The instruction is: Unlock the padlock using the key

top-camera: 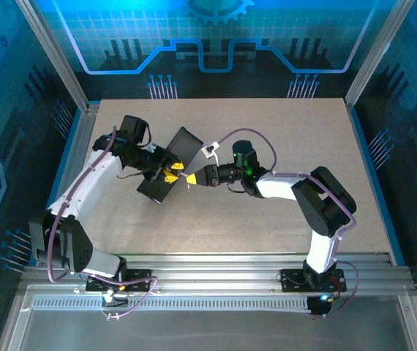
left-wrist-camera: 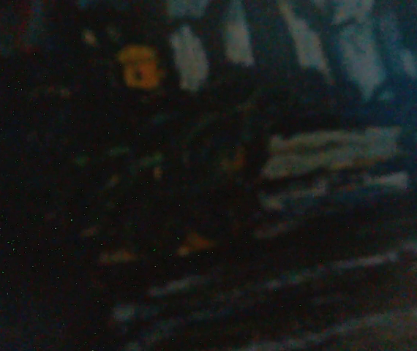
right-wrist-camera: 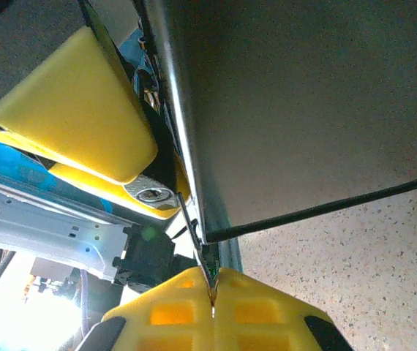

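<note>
The padlock (right-wrist-camera: 152,194) shows its silvery underside with a round keyhole, pinched between the yellow fingers (right-wrist-camera: 77,110) of my left gripper (top-camera: 170,174), which is shut on it. It hangs at the edge of the dark box (top-camera: 181,148), whose flat side (right-wrist-camera: 289,110) is tilted up off the table. My right gripper (right-wrist-camera: 212,296) is shut on the key (right-wrist-camera: 194,234), a thin dark blade pointing up from its pads. The key's tip lies just right of the keyhole, close beside it and not inside. In the top view the right gripper (top-camera: 192,178) meets the left one tip to tip. The left wrist view is dark and blurred.
The speckled beige table (top-camera: 267,241) stretches open to the right and front of the arms. The right arm's small white wrist camera sits by the box's right corner. Aluminium rails (top-camera: 216,267) run along the near edge, and frame posts stand at the sides.
</note>
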### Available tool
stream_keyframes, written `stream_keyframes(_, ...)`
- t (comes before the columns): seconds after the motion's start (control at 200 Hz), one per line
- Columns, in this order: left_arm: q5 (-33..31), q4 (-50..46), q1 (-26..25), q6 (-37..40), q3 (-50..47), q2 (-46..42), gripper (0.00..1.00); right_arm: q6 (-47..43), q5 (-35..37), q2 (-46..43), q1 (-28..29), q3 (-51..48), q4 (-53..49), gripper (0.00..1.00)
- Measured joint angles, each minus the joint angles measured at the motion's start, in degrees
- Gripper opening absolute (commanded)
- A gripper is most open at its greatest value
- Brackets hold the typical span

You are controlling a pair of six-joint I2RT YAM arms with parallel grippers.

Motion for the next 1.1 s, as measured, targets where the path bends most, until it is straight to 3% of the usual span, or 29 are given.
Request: stream_keyframes(1.101, 0.0, 0.0, 0.61, 0.02, 0.0, 0.0, 0.0, -0.85, 0.0, -1.64, 0.15, -0.5, -0.66, 0.0)
